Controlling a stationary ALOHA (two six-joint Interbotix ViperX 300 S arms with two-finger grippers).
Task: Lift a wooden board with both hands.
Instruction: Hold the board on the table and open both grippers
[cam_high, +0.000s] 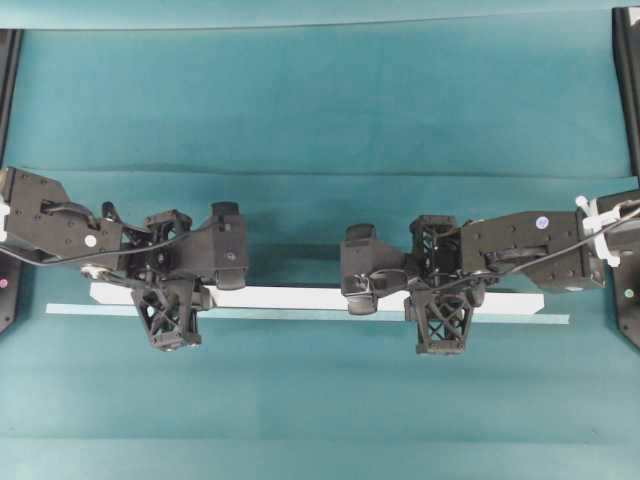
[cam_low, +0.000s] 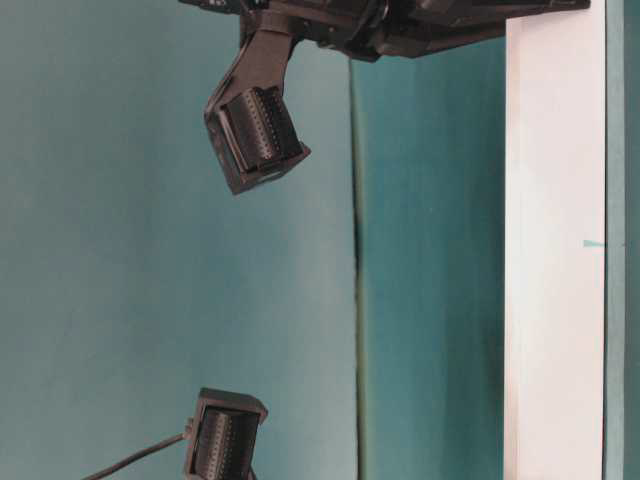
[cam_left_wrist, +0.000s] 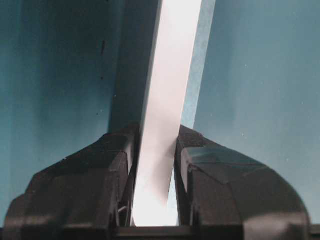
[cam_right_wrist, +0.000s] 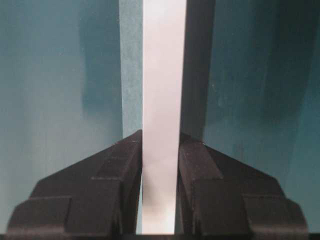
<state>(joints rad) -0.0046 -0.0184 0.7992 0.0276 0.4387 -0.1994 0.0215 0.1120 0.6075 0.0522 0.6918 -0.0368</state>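
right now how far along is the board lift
Done: both grips look made. The left gripper and right gripper each have fingers closed against the wooden board. In hand: the lift itself; a shadow beside the board suggests it may be off the teal surface, though height is unclear. Left: raising it clearly and level.

Two black jointed arms were seen from overhead, each built of blocky housings dotted with small screws. The left gripper (cam_high: 170, 318) and the right gripper (cam_high: 440, 322) were fitted with triangular fingers (cam_high: 440, 335) cut through in a cross-braced lattice. A thin black cable was run along each arm. A white fitting was mounted at the right arm's outer end, and small round pale stickers were carried on both arms. In the wrist views, the fingers (cam_left_wrist: 95, 185) were shown as thick, matte black wedges.
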